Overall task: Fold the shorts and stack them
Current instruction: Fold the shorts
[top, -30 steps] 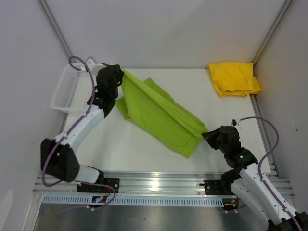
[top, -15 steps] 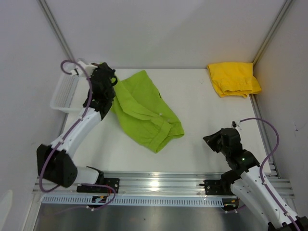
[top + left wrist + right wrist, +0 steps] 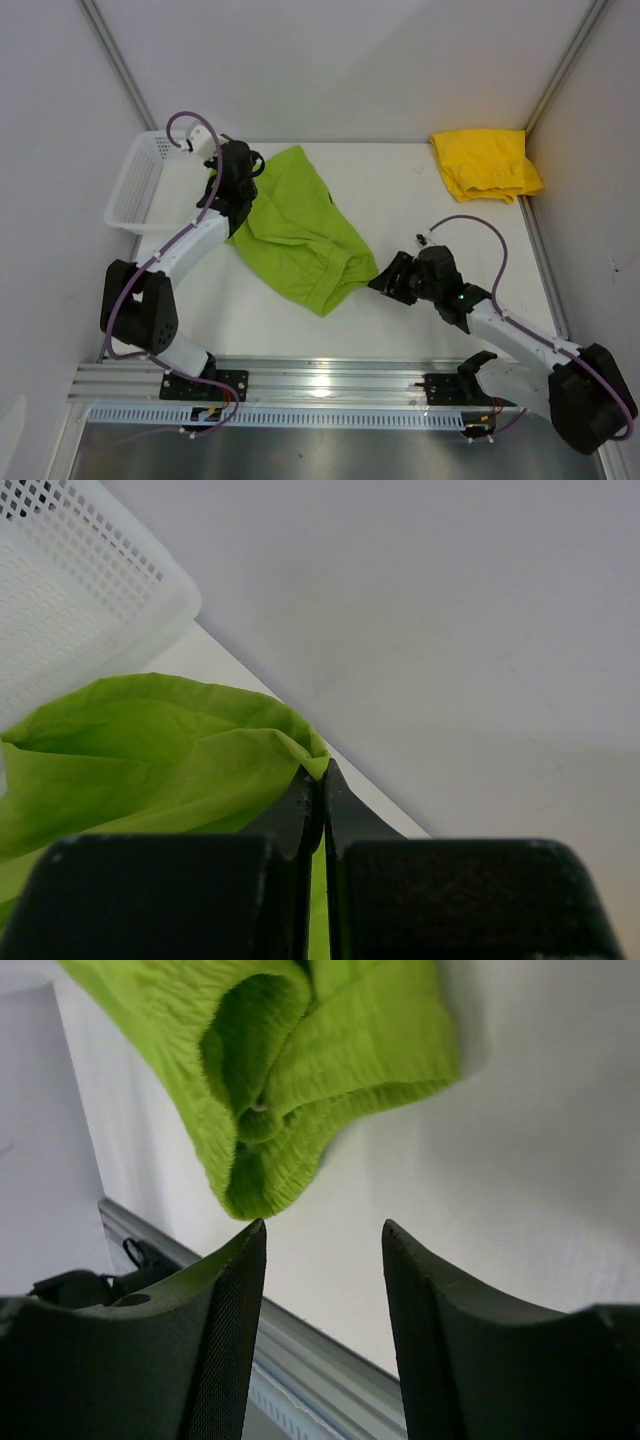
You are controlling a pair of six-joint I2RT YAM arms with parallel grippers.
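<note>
The lime green shorts (image 3: 298, 232) lie crumpled on the white table left of centre. My left gripper (image 3: 252, 172) is shut on their far left edge, with a fold of green cloth (image 3: 240, 750) pinched between its tips (image 3: 320, 770). My right gripper (image 3: 380, 281) stands open just off the shorts' near right corner. In the right wrist view the ribbed waistband (image 3: 290, 1070) bunches just beyond the open jaws (image 3: 322, 1228), with nothing between them. The yellow shorts (image 3: 486, 163) lie folded in the far right corner.
A white mesh basket (image 3: 140, 185) stands at the far left, beside my left arm; its wall (image 3: 70, 600) fills the left wrist view's upper left. White walls close in three sides. A metal rail (image 3: 320, 378) runs along the near edge.
The green shorts, stretched between both grippers a second ago, dropped into a heap. My right gripper opened and moved left toward the near corner. The left gripper shifted slightly right.
</note>
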